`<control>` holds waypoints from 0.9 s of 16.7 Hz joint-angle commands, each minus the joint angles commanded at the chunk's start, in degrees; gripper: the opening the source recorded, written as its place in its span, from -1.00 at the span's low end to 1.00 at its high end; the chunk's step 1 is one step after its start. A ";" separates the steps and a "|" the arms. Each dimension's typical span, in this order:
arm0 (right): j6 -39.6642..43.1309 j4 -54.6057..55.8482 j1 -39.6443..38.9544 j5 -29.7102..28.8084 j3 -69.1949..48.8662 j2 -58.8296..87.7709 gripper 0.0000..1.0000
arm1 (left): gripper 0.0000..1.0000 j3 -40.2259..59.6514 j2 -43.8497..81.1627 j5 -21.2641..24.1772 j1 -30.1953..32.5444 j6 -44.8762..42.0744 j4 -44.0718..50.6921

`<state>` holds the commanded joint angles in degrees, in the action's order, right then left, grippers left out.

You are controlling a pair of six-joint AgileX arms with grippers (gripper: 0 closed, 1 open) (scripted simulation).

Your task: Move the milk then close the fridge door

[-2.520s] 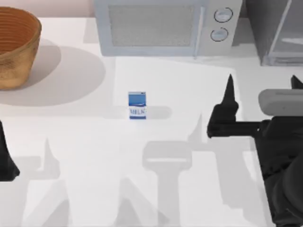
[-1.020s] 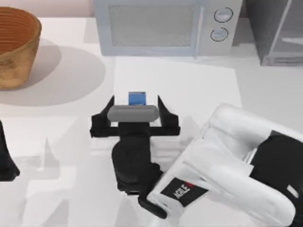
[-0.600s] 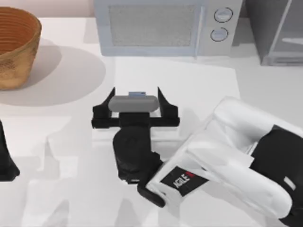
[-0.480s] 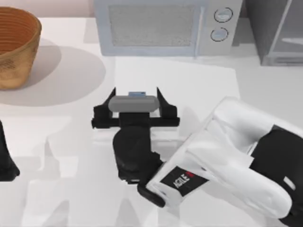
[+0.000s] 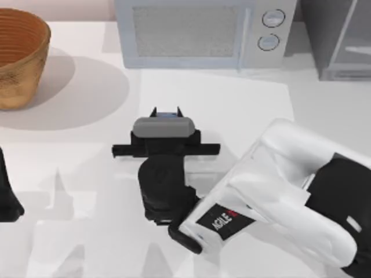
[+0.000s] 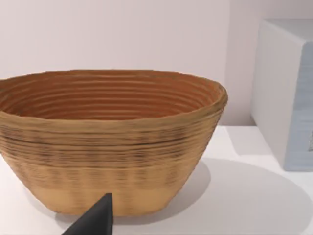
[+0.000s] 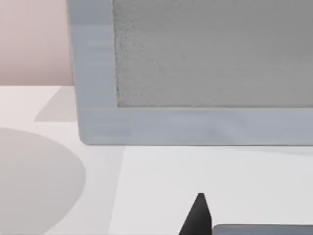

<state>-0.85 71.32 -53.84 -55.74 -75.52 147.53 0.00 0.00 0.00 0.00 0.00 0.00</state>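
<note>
Right gripper (image 5: pixel 166 112) clamped on the milk (image 5: pixel 167 114), in front of the microwave (image 5: pixel 197 32).

Fingers drawn in against the carton's sides, likely for lifting. Fridge door (image 5: pixel 353 35) ajar, right of the microwave; left gripper (image 5: pixel 7 197) parked well left of it.

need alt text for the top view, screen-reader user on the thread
The right claw is closed on the milk at the middle of the white table, its white and black arm reaching in from the lower right. A microwave stands behind, the fridge door at back right, a wicker basket at back left, and the left claw sits parked at the left edge.
</note>
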 joint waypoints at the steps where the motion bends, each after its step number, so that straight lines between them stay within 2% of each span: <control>1: 0.00 0.00 0.00 0.00 0.00 0.00 -0.66 | 1.00 0.00 0.00 0.00 0.00 0.00 0.00; 3: 0.00 0.00 0.00 0.00 0.00 0.00 -0.96 | 1.00 0.00 0.00 0.00 0.00 0.00 0.00; 4: 0.00 0.00 0.00 0.00 0.00 0.00 -1.00 | 1.00 0.00 0.00 0.00 0.00 0.00 0.00; 15: -0.06 -1.35 -0.17 0.00 0.55 -1.95 -1.00 | 1.00 0.00 0.00 0.00 0.00 0.00 0.00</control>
<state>-0.91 69.97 -54.01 -55.74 -74.97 145.58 0.00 0.00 0.00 0.00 0.00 0.00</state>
